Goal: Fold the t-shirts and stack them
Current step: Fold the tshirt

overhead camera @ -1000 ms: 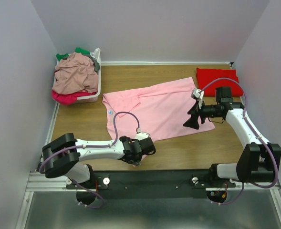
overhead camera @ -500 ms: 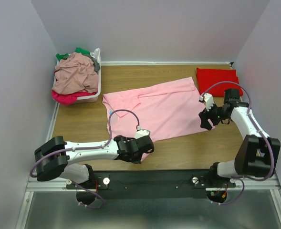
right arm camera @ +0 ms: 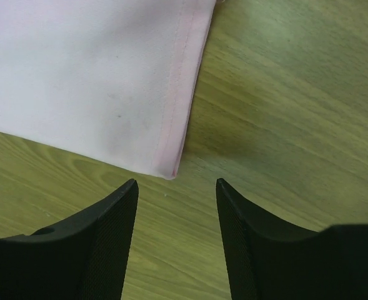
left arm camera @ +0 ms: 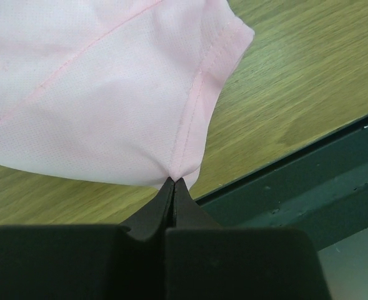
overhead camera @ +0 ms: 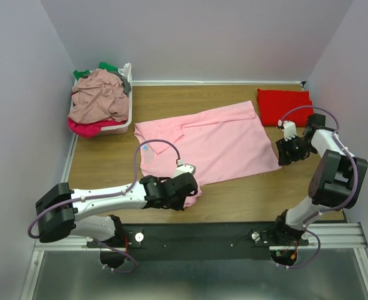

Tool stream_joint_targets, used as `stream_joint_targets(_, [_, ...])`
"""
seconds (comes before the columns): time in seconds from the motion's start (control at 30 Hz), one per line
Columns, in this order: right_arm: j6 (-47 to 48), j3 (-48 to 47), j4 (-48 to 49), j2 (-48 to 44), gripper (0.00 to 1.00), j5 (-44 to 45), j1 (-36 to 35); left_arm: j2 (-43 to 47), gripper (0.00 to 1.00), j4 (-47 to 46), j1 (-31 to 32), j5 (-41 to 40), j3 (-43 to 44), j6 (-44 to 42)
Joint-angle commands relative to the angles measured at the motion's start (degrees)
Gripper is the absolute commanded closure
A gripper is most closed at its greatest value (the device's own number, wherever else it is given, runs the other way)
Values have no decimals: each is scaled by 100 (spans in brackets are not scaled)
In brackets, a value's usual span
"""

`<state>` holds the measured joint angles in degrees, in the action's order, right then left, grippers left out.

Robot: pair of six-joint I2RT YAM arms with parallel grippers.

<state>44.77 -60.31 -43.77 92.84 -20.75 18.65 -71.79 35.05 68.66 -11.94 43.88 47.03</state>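
A light pink t-shirt (overhead camera: 215,140) lies spread flat across the middle of the wooden table. My left gripper (overhead camera: 185,189) is shut on the edge of its near sleeve. In the left wrist view the black tips (left arm camera: 173,181) pinch the pink sleeve fabric (left arm camera: 109,94) at the seam. My right gripper (overhead camera: 285,153) is open and low over the shirt's near right corner. In the right wrist view the hem corner (right arm camera: 170,169) lies just ahead of the gap between the fingers (right arm camera: 176,182), with nothing between them. A folded red t-shirt (overhead camera: 283,105) lies at the back right.
A white basket (overhead camera: 131,103) at the back left holds a dusty rose shirt (overhead camera: 99,97), a magenta one (overhead camera: 84,128) and a green one (overhead camera: 109,66). The dark rail (left arm camera: 308,181) runs along the table's near edge, close in front of the left gripper. Walls enclose three sides.
My right gripper moved right and down, off the shirt to its near right corner, and its jaws narrowed. The left gripper stayed at the sleeve and pinched shut while its elbow swung left.
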Motion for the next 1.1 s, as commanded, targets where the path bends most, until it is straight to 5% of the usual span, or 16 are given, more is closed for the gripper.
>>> stream_joint_targets(0.0, [-267,-68,-106,366,41,20,33,139,100,-165,-72,-71,-28,-141])
stream_joint_targets(0.2, [-408,-77,-88,744,50,-350,33,218,100,-226,-81,-27,-81,-159])
stream_joint_targets(0.5, [-549,-200,-167,710,88,-605,33,306,100,-104,-169,-89,-2,-238])
stream_joint_targets(0.67, [-619,-384,-299,508,100,-842,33,420,100,2,-310,-124,24,-343])
stream_joint_targets(1.07, [-795,-929,-571,525,99,-1405,24,622,100,-24,-713,-27,112,-624])
